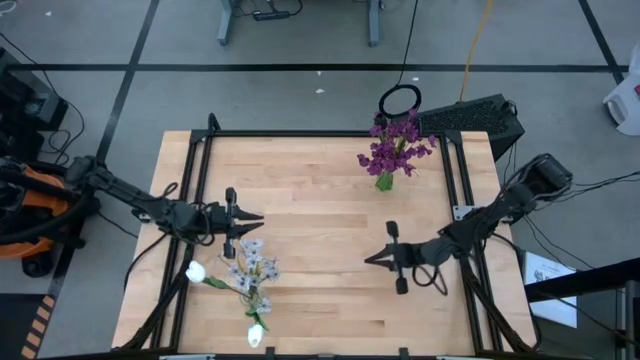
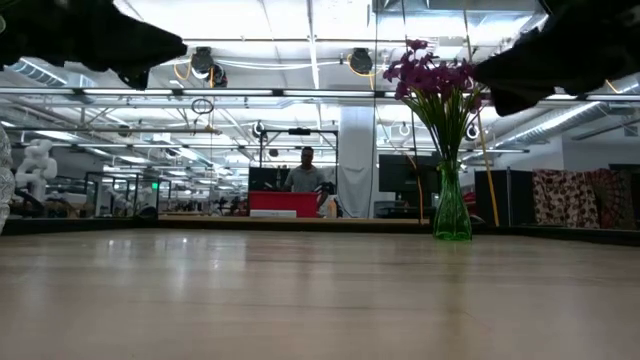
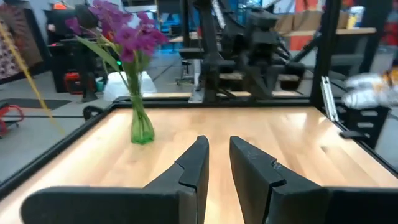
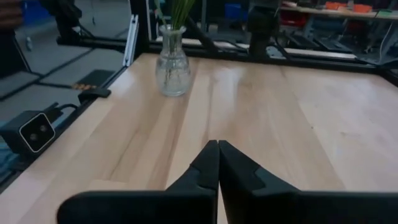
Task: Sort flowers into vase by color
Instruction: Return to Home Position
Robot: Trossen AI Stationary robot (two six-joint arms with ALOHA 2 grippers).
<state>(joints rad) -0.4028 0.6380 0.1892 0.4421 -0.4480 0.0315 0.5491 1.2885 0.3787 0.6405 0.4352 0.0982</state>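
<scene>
Sorting looks finished, judging by how things lie now: every flower in view stands in a vase and none lies loose on the table point(image 1: 320, 195).

The purple flowers point(image 1: 395, 148) fill a green vase point(image 1: 384, 181) that stands upright at the far edge of the table, right of centre. The white buds point(image 1: 195, 271) and a pale blue-lavender sprig point(image 1: 250, 265) share a clear vase point(image 4: 172, 68) near the table's front-left corner, well apart from the green one. Their thin green stems splay outward from its neck.

Counted: two vases. Two white buds, one leaning out to the left and one point(image 1: 256, 336) toward the front edge. One pale sprig between them. The purple blossoms form one dense bunch, and the separate stems in it cannot be counted.

The colours are kept apart, with purple in one vase and the white and pale flowers in the other. What seems left is only for the arms to go to rest.

The left hand point(image 1: 258, 218) hovers above the table just beyond the clear vase. Its fingers are slightly parted and it holds nothing. The right hand point(image 1: 370, 258) hovers over the bare middle-right of the table. Its fingers are pressed together and it is also empty. Both hands point toward the table's centre.
</scene>
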